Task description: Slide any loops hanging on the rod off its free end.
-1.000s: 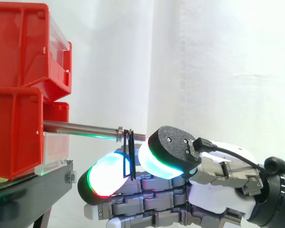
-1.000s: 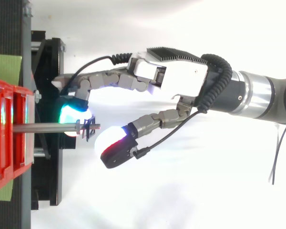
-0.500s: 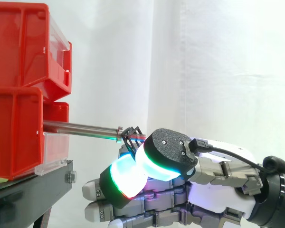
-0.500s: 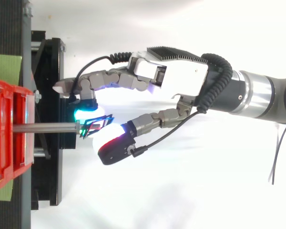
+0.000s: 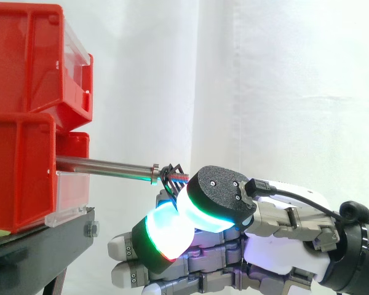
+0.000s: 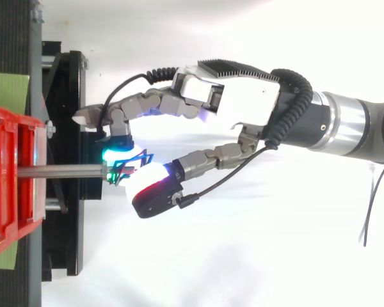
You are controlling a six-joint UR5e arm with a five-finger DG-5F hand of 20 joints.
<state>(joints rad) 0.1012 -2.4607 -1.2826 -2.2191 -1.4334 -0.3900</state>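
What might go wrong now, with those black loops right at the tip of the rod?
The loops sit tilted on the threaded tip of the rod, so they may snag on the threads rather than slide off. The hand pinches them between its glowing pads; if that grip slips as they come free, they could fall.

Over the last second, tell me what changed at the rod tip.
The hand closed its finger and thumb together and pinched the loops. They hung straight down before; now they sit tilted and bunched at the threaded tip of the rod, not yet off it. The rod and the bins stayed put.
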